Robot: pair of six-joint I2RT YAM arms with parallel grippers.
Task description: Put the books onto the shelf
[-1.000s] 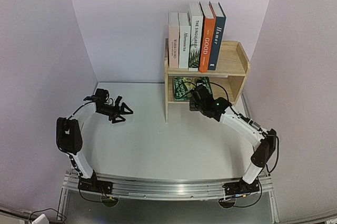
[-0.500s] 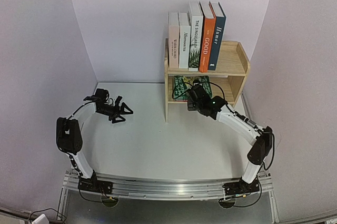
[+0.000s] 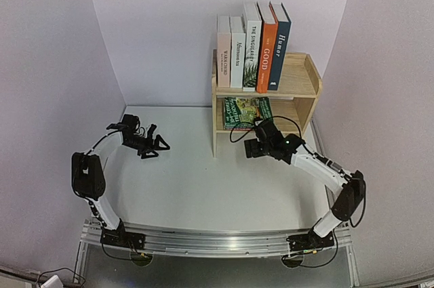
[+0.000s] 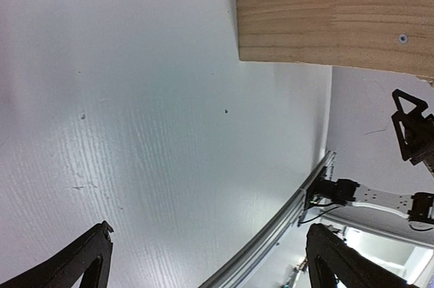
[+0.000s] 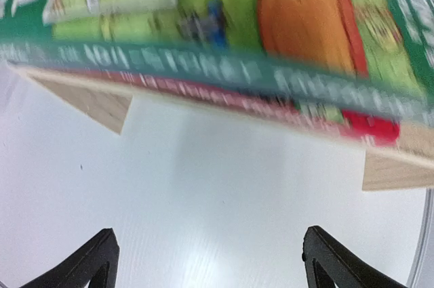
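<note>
On the top tier of the shelf (image 3: 298,81), the spine of the orange book (image 3: 266,47) reads "GOOD". The dark blue book (image 3: 278,45) just right of it reads "Humor". The white palm-leaf book (image 3: 251,47) to its left reads "THE SINGULARITY". Lettering on the two white books (image 3: 230,51) at the shelf's left end is too small to read, and that on the lower tier's green book (image 5: 203,71) is blurred.

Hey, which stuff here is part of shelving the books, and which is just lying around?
Job: shelf, five upright books, green book, red book, open right gripper.
Just there: table, rail, open left gripper.
</note>
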